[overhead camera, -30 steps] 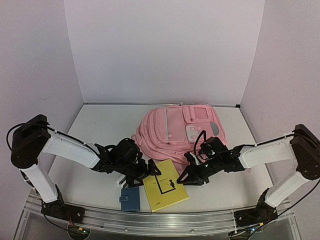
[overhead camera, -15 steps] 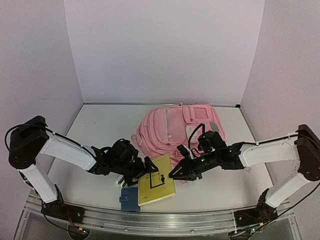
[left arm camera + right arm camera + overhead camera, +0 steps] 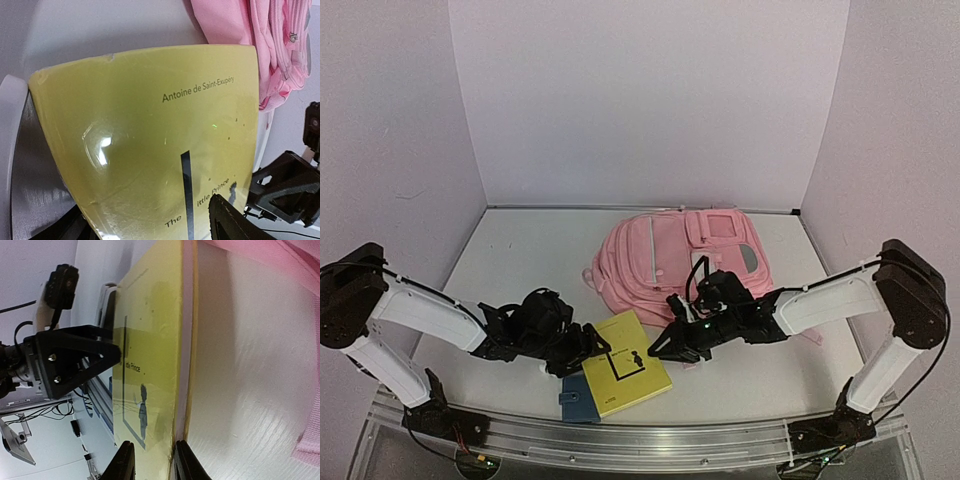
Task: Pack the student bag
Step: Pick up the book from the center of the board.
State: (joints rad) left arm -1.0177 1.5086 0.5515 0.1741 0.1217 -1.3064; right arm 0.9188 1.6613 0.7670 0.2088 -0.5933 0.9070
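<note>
The pink student bag (image 3: 665, 255) lies flat at mid-table, and its edge shows in the left wrist view (image 3: 250, 45) and the right wrist view (image 3: 270, 260). A yellow "The Little Prince" book (image 3: 625, 365) lies in front of it. My left gripper (image 3: 592, 345) is open at the book's left edge; the cover (image 3: 150, 140) fills its view and one finger (image 3: 235, 220) lies on top. My right gripper (image 3: 660, 350) is at the book's right edge (image 3: 150, 340). Its jaws (image 3: 154, 460) are partly open and straddle that edge.
A small blue notebook (image 3: 578, 398) lies by the book's near left corner, close to the metal rail (image 3: 640, 440) at the table's front edge. White walls close in the back and both sides. A pink strap (image 3: 310, 450) trails on the table right of the book.
My left gripper has drawn the yellow book to the left. My right gripper has followed leftward and now has the book's right edge between its jaws.
</note>
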